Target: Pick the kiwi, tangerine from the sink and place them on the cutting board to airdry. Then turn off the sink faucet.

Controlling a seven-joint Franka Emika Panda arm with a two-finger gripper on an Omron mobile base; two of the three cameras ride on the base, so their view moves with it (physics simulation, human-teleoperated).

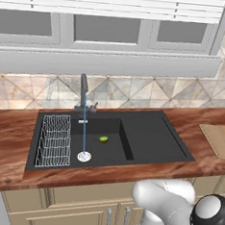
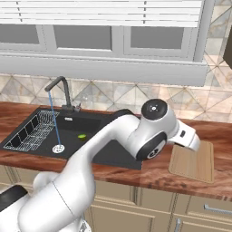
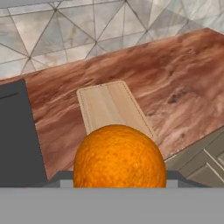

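In the hand view my gripper (image 3: 118,179) is shut on the tangerine (image 3: 119,155), a bright orange ball that covers the fingers. Just beyond it lies the light tan cutting board (image 3: 109,107) on the reddish counter. From the right base view, my white hand covers the far left corner of the cutting board (image 2: 192,163). The lime-green kiwi (image 1: 103,139) (image 2: 82,136) rests on the floor of the deep basin of the black sink (image 1: 151,137) (image 2: 90,124). A thin stream of water runs from the dark sink faucet (image 1: 83,90) (image 2: 63,90) down to the round drain (image 1: 84,156).
A wire rack (image 1: 54,140) (image 2: 31,131) fills the left end of the sink. The shallower flat basin lies between the kiwi and the cutting board (image 1: 221,141). A tiled wall and window run behind the counter; cabinet fronts lie below its front edge.
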